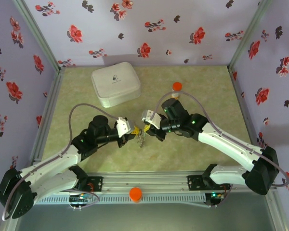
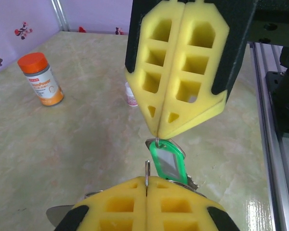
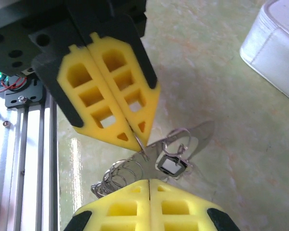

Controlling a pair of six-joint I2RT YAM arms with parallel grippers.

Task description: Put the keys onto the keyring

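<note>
Grippers meet tip to tip over mid-table (image 1: 207, 96). Left gripper (image 1: 134, 130): fingers closed, pinching a thin upright strand of the keyring (image 3: 111, 179). Right gripper (image 1: 146, 128): fingers closed on a small loop of it. The ring's coils are partly hidden behind the right fingers; beads not resolvable. Green-headed key (image 2: 167, 163) hangs under the right tips, long axis near vertical, lower end hidden by the left fingers. Black-headed key (image 3: 171, 166) lies beside it, tilted, blade unclear.

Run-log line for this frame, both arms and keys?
left gripper: shut on keyring wire | right gripper: shut on green key loop | black key: hanging close by | jaws: tip to tip
</note>
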